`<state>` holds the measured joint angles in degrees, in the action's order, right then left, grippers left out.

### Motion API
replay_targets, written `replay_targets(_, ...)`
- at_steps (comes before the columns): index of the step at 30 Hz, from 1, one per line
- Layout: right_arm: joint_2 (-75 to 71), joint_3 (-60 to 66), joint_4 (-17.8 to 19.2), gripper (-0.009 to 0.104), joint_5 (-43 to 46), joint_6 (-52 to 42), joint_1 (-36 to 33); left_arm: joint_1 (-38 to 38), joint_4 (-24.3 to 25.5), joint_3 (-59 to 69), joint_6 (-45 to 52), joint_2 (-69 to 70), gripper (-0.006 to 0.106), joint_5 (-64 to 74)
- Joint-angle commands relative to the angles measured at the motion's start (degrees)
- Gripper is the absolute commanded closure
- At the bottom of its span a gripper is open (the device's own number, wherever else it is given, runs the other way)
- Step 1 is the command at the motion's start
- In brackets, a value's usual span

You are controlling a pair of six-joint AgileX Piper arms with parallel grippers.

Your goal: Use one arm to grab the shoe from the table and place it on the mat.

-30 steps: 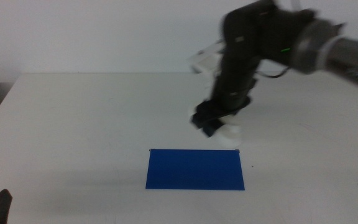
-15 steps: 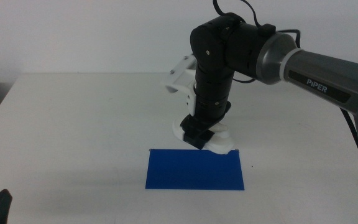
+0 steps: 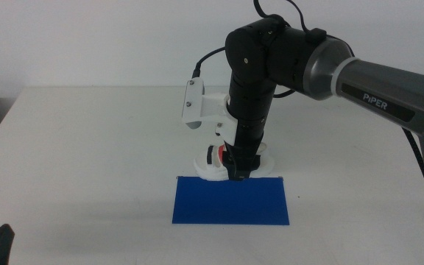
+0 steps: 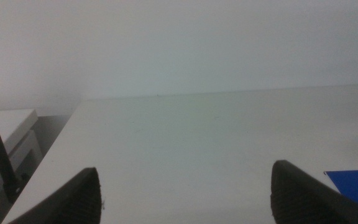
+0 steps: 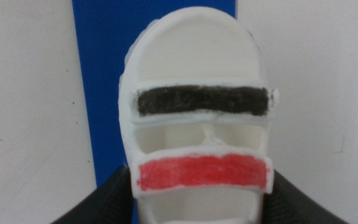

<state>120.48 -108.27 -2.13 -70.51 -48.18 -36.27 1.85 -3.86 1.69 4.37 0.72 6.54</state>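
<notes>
White shoe (image 3: 213, 163) sat pinched in my right gripper (image 3: 240, 166), hanging at the far edge of the blue mat (image 3: 231, 200). Since half a second back I'd swung it round, toe out over the mat, nearly ready to lower. Whether the sole touched anything, I couldn't tell. Left gripper (image 4: 185, 193) waited spread near the table (image 3: 87, 147) corner.

Shoe (image 3: 216, 163) above mat's (image 3: 230, 202) far edge.
</notes>
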Motion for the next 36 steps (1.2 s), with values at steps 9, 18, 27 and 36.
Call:
replay_targets(9, 0.2, -1.8, -2.1, 0.099, 0.3, 0.2, 0.1, 0.2, -0.5, 0.4, -0.3, 0.8, 0.007, -4.7)
replay_targets(18, 3.8, -1.7, -3.0, 0.099, 0.4, 0.8, 0.1, 0.2, -0.5, 0.4, -0.3, 0.8, 0.007, -4.7)
replay_targets(27, 4.3, -1.7, -3.1, 0.097, 0.9, 0.9, 0.1, 0.2, -0.5, 0.4, -0.3, 0.8, 0.007, -4.7)
replay_targets(36, 4.3, -1.7, -3.2, 0.033, 1.4, 1.3, 0.1, 0.2, -0.5, 0.4, -0.3, 0.8, 0.007, -4.7)
